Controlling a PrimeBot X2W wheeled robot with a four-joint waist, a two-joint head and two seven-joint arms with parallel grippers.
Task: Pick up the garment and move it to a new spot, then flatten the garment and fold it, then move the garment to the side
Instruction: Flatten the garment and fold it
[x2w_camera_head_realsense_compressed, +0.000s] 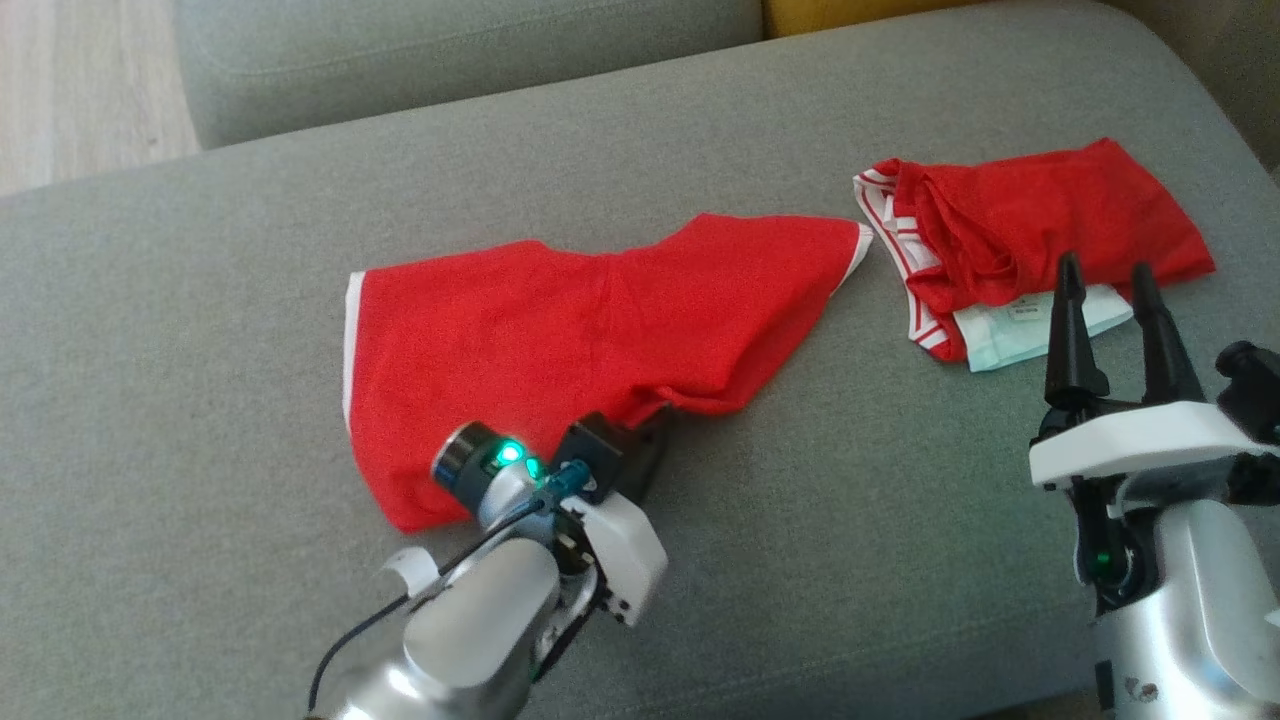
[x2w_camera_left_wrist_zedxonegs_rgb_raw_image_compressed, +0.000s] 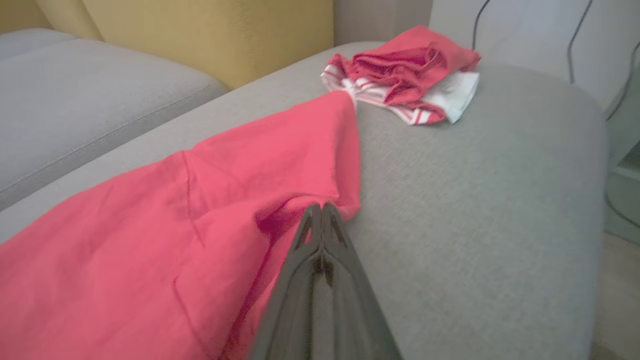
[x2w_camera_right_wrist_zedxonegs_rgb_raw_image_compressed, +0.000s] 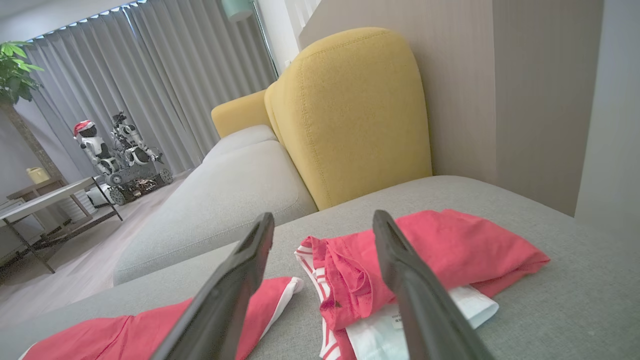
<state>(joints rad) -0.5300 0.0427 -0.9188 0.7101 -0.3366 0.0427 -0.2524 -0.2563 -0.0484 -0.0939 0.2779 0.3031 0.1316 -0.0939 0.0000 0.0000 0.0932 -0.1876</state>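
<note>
A red garment (x2w_camera_head_realsense_compressed: 560, 320) with white trim lies spread across the grey sofa cushion (x2w_camera_head_realsense_compressed: 850, 500), one corner reaching right. My left gripper (x2w_camera_head_realsense_compressed: 662, 418) is at its near edge. In the left wrist view the left gripper (x2w_camera_left_wrist_zedxonegs_rgb_raw_image_compressed: 322, 207) is shut, its fingertips pinching a bunched fold of the garment (x2w_camera_left_wrist_zedxonegs_rgb_raw_image_compressed: 175, 225) at that hem. My right gripper (x2w_camera_head_realsense_compressed: 1105, 268) hovers open at the right, above the cushion, with nothing between its fingers (x2w_camera_right_wrist_zedxonegs_rgb_raw_image_compressed: 250, 260). The garment's white-trimmed corner (x2w_camera_right_wrist_zedxonegs_rgb_raw_image_compressed: 270, 300) lies to the left of them.
A folded pile of red and white clothes (x2w_camera_head_realsense_compressed: 1020, 240) sits at the cushion's right, just beyond my right gripper. A second grey cushion (x2w_camera_head_realsense_compressed: 450, 50) lies behind, a yellow backrest (x2w_camera_right_wrist_zedxonegs_rgb_raw_image_compressed: 350, 115) beyond the pile, and wooden floor (x2w_camera_head_realsense_compressed: 80, 90) at the far left.
</note>
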